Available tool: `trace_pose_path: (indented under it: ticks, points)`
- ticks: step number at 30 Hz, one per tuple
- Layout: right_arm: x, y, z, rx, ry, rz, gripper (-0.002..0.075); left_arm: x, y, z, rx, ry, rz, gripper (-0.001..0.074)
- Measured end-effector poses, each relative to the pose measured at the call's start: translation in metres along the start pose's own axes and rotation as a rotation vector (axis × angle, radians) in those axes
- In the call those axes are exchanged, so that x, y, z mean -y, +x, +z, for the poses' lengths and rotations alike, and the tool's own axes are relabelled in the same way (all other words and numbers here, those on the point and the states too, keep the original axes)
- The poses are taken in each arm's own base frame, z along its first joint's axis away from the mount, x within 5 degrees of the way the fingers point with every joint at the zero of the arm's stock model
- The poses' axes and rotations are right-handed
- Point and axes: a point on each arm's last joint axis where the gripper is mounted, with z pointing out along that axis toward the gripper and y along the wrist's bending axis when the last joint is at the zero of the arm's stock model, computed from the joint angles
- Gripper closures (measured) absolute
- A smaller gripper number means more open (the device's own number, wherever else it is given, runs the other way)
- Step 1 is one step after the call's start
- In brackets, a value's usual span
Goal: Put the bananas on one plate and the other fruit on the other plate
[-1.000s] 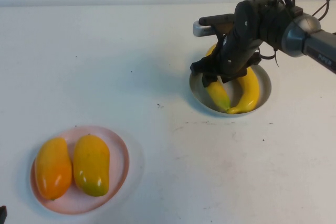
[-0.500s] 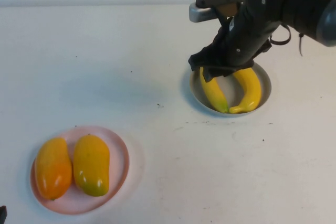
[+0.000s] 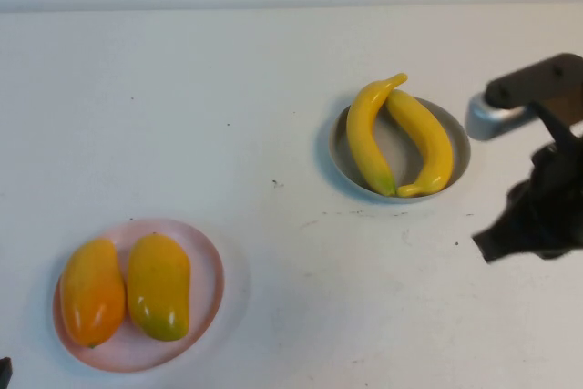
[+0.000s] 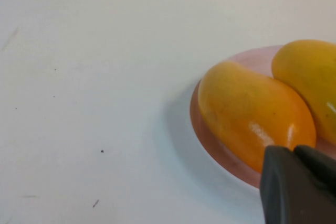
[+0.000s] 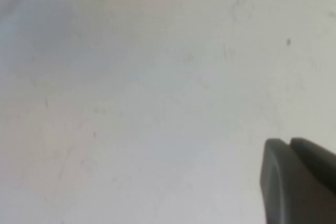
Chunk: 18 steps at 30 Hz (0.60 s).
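Observation:
Two yellow bananas (image 3: 401, 137) lie side by side in the grey plate (image 3: 459, 144) at the right of the table. On the pale pink plate (image 3: 208, 269) at the front left rest two mango-like fruits, an orange one (image 3: 91, 291) and a yellow one with a greenish end (image 3: 158, 285). My right gripper (image 3: 492, 245) hangs shut and empty near the right edge, in front of and to the right of the grey plate. My left gripper (image 4: 294, 153) is shut and empty beside the pink plate (image 4: 220, 153), close to the orange fruit (image 4: 252, 114).
A white table (image 3: 228, 107) stretches between the two plates. The right arm's dark body and silver wrist part (image 3: 487, 116) stand just right of the grey plate.
My right gripper has left the grey plate, pulled away toward the front right, and shut. Both bananas now lie uncovered in the grey plate. The fruits on the pink plate have not moved.

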Motion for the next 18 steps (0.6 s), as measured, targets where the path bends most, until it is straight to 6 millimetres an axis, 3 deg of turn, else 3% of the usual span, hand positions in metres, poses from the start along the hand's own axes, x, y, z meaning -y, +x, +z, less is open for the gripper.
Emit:
trace_pose_path:
  ticks: [3, 8, 13, 18]
  points:
    - [0.003, 0.029, -0.010, -0.006, -0.003, 0.000, 0.0739, 0.000, 0.000, 0.000, 0.000, 0.000, 0.000, 0.0738]
    - [0.004, 0.055, -0.021, -0.050, -0.015, 0.009, 0.0740, 0.000, 0.000, 0.000, 0.000, 0.000, 0.001, 0.0738]
    - [0.005, 0.062, -0.031, -0.053, -0.007, 0.006, 0.0741, 0.000, 0.000, 0.000, 0.000, 0.000, 0.001, 0.0738]
    - [0.009, 0.056, -0.032, 0.045, 0.024, 0.000, 0.0741, 0.000, 0.000, 0.000, 0.000, 0.000, 0.001, 0.0738]
